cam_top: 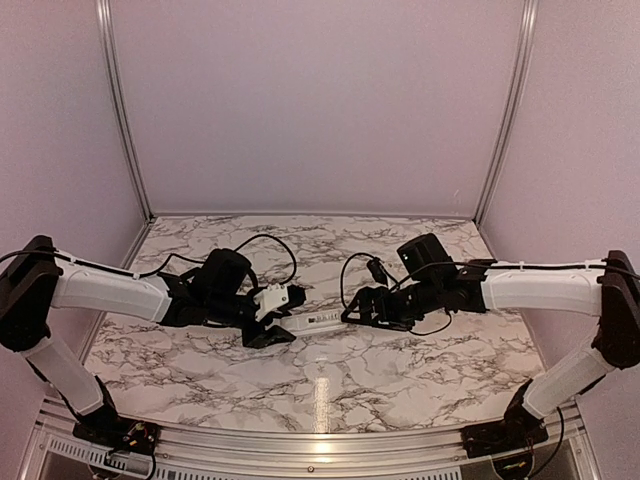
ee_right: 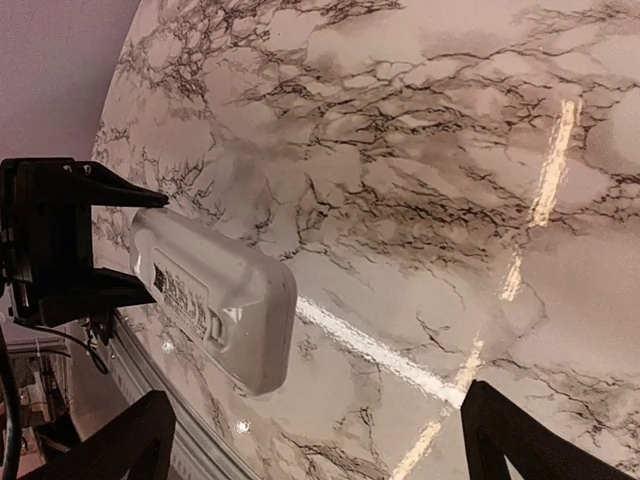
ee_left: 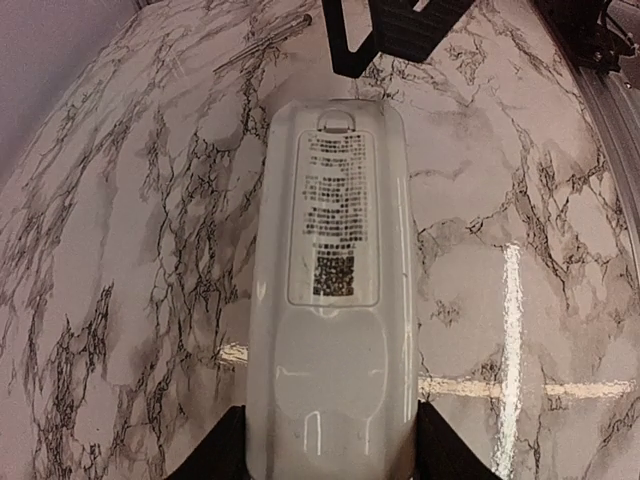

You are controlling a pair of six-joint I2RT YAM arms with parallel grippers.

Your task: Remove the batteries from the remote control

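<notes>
Left wrist view, item one: remote control [ee_left: 335, 260], slim white bar, printed face up, apparently raised clear of the marble table [ee_left: 120, 250]; left gripper [ee_left: 332, 455] clamped on its near end, one dark finger against each long edge; far end free, pointing toward the right gripper [ee_left: 395, 30].

Item two: printed panel [ee_left: 335, 215], judged to be the battery cover, in place; small latch tab [ee_left: 340, 120] at its far end; batteries not visible, presumably beneath.

Right wrist view: right gripper [ee_right: 320, 420] spread wide, carrying nothing, just short of the remote's free end; bare table between its fingers.

Step in hand, as judged: passing the remote to the right gripper. Method advised: keep the left grip firm and level until the right has hold; bring the open right fingers around the free end; close them on it, then open the left; go gently, since force on the unsupported end may pivot the bar in the clamp.

Top external view, pose: left arm [cam_top: 110, 292] and right arm [cam_top: 540, 290] both reach inward, low, forearms near level; grippers face each other at mid-table, the remote bridging most of the gap.
</notes>
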